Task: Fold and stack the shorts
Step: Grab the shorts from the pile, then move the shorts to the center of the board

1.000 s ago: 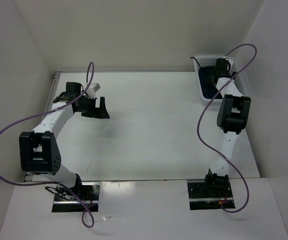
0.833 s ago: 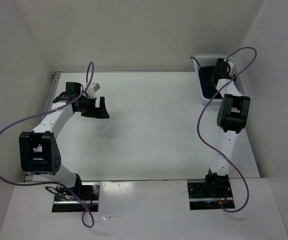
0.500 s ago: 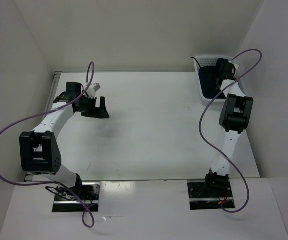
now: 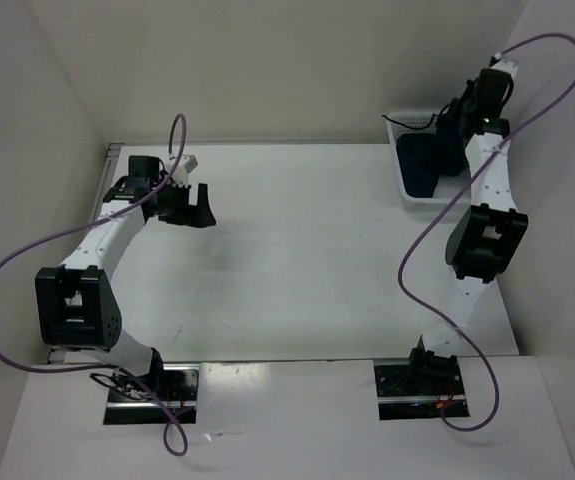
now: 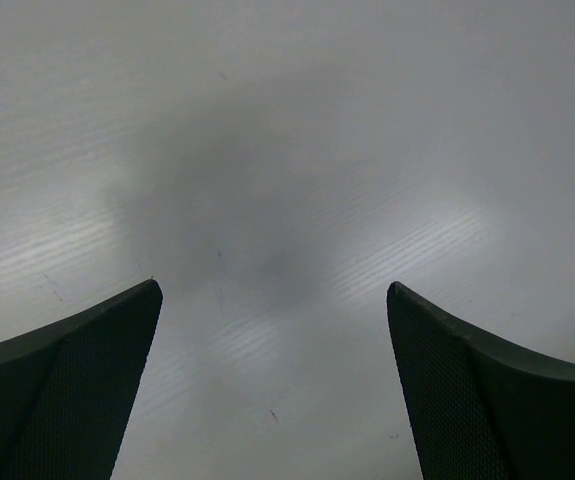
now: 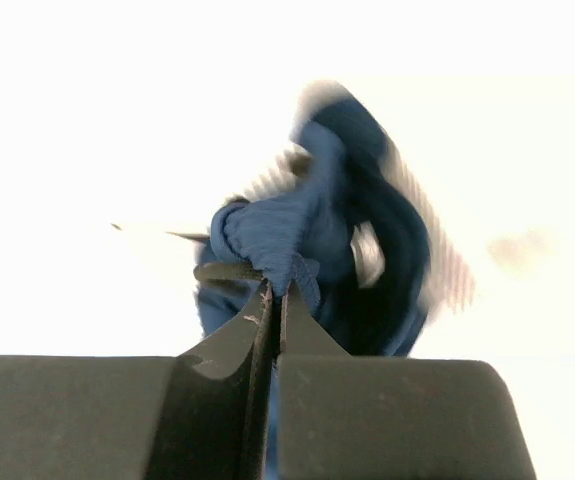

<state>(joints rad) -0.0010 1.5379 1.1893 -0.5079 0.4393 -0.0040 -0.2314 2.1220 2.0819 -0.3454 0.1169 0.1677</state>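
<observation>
Pickup step: right gripper (image 6: 274, 288) pinches shorts (image 6: 317, 230) above the far-right corner basket (image 4: 407, 122); left gripper (image 5: 272, 287) gapes empty (far-left side). Next, probably: carry them mid-table and spread.

The white table (image 4: 307, 270) fills the floor of the white-walled enclosure. Its matte top shows faint scratches and a soft grey shadow in the left wrist view. 1 white slatted basket (image 4: 397, 160) stands on its far right corner, near the back wall.
</observation>
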